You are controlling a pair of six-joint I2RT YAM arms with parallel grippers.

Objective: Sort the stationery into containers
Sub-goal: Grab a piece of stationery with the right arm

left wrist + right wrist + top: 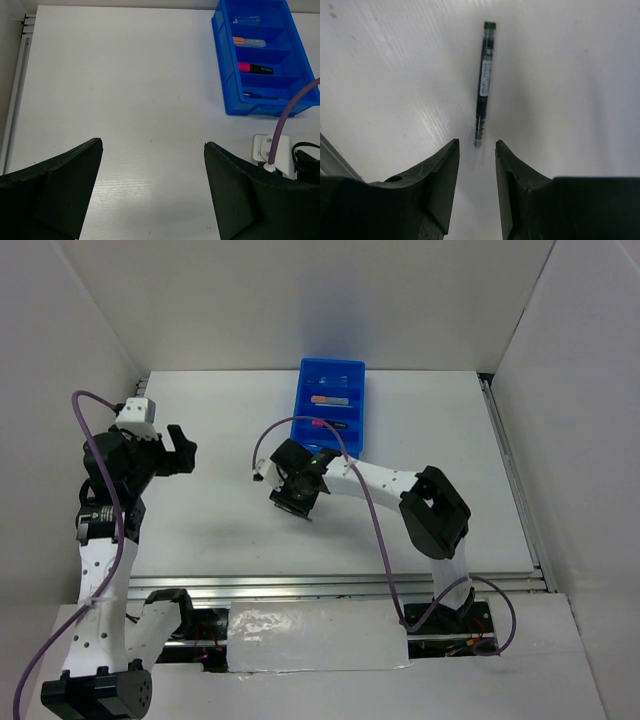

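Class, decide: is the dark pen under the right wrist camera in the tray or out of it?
Out. The dark pen lies flat on the white table, just ahead of the right gripper.

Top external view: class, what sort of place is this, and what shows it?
Probably a robot lab test cell: plain white wall panels box in a white table, two black-and-white robot arms are bolted at its near edge, and a blue plastic divided tray sits on it.

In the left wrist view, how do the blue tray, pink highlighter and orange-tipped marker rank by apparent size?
1. blue tray, by far.
2. pink highlighter and orange-tipped marker: too alike to rank.
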